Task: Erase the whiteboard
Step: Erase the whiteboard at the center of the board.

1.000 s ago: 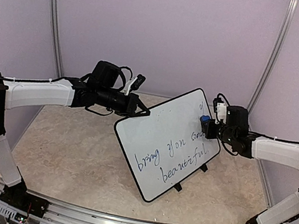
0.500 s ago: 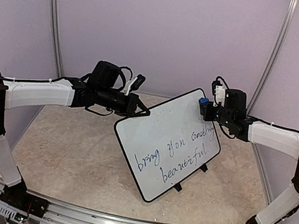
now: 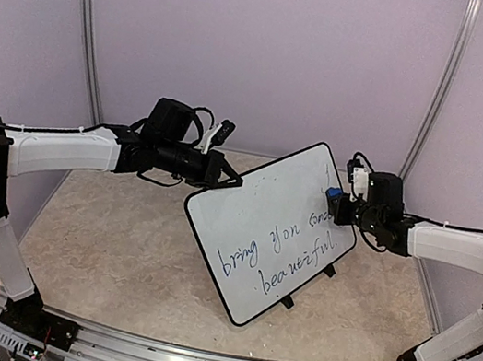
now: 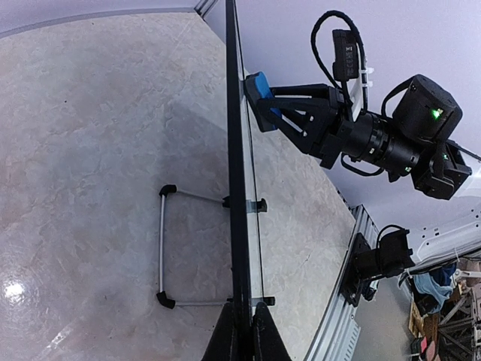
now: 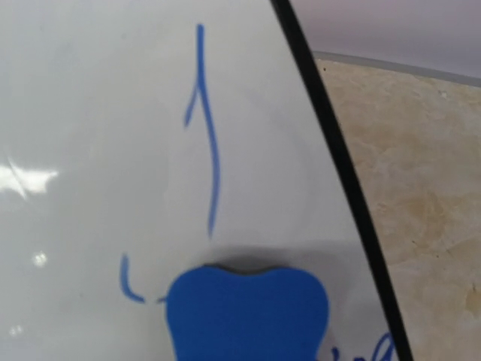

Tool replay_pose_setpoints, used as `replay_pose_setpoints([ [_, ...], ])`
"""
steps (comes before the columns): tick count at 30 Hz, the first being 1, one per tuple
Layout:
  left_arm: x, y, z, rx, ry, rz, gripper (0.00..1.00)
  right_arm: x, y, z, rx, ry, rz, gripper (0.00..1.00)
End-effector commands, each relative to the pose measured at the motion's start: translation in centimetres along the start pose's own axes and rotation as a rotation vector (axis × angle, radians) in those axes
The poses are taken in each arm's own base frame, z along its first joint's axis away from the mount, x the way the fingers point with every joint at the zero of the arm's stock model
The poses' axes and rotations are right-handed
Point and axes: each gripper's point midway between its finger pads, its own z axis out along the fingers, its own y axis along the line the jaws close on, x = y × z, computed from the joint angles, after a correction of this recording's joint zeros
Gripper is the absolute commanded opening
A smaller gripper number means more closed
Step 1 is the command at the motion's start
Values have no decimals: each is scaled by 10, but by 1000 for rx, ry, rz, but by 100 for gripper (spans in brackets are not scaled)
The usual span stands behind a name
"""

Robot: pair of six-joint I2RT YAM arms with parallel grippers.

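- The whiteboard [image 3: 259, 240] is standing tilted on the desk [image 3: 109, 241], right of centre. Its written face is turning toward the right arm, and its lower long edge is sitting on two black clip feet [image 3: 288, 301].
- Blue handwriting [image 3: 275, 257] is running across the lower half of that face. "bring you" and "beautiful." are readable, and the word between them is partly covered.
- In the left wrist view, a wire stand [image 4: 161, 244] is jutting out from the back of the board and resting on the desk.
- Your left tool [image 3: 230, 180] is pinching the board's black rim [image 4: 234, 188] at the upper left edge, one finger on each side of the panel.
- Your right tool [image 3: 339, 202] is pressed together on a blue eraser [image 3: 332, 194]. It is holding the eraser flat against the written face near the upper right edge, at the end of the top line of writing.
- In the right wrist view, the eraser is touching the white surface. Thin blue strokes [image 5: 203, 128] are showing just above it and to its left, and the rim is passing close on its right.
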Motion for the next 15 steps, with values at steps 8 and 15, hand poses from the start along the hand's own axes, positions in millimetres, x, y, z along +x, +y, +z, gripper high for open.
replay_pose_setpoints([
  [8, 7, -52, -4, 172, 25, 148, 0, -27, -2, 30, -18, 9, -4, 26],
  [15, 6, -52, -5, 173, 24, 150, 0, -63, 7, 39, -66, -49, -9, 26],
])
